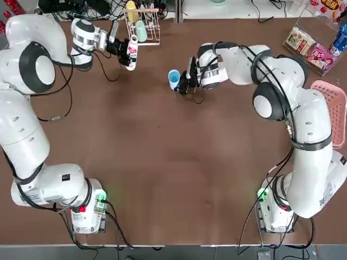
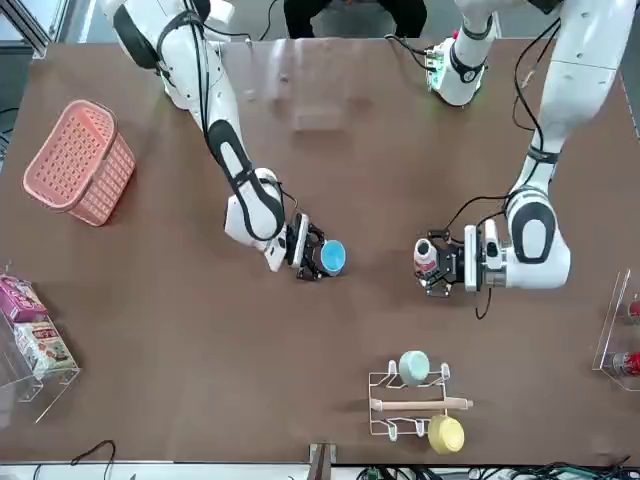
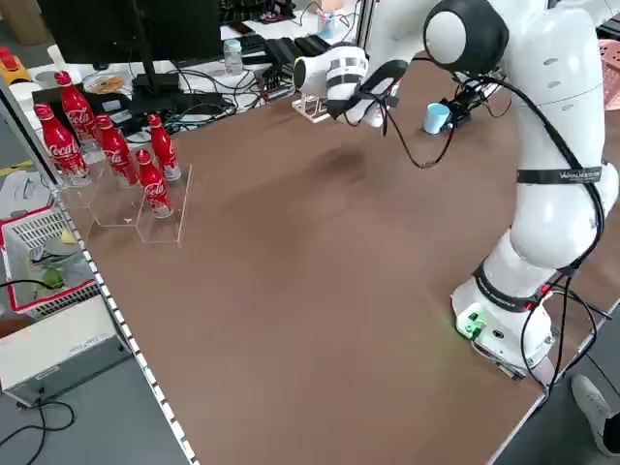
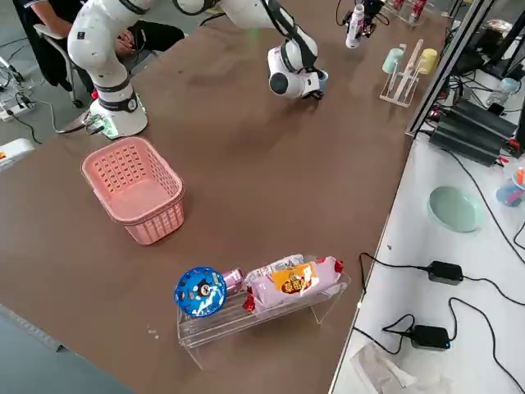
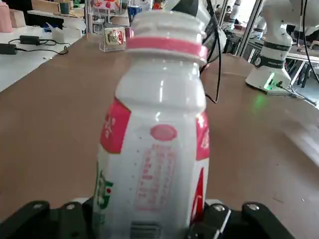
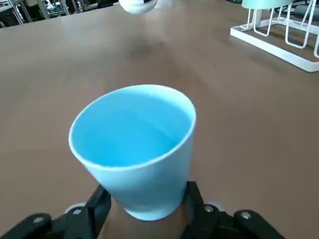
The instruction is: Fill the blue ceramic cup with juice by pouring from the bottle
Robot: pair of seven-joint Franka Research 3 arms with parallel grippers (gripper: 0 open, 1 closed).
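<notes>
The blue ceramic cup (image 6: 130, 164) is held up over the big brown table (image 1: 162, 162), right of the middle. By the white rack (image 1: 158, 37), the bottle (image 5: 154, 149) is hugged by the left gripper (image 5: 144, 219), its fingers only as far apart as the bottle. The cup is pinched the same way by the right gripper (image 6: 145, 204). Juice could be spilled if the cup is missed or tipped. The cap, perhaps off, can't be told.

"Coca-Cola" can be read on the red bottles (image 3: 60, 145) in the clear plastic stand (image 3: 116, 208) at the far left. "WALKER" can be made out on the dark band (image 3: 559, 176) around the white left arm (image 3: 557, 116). The lettering on the white plastic bottle with a red-and-white label (image 5: 154, 149) is too blurred to be read.
</notes>
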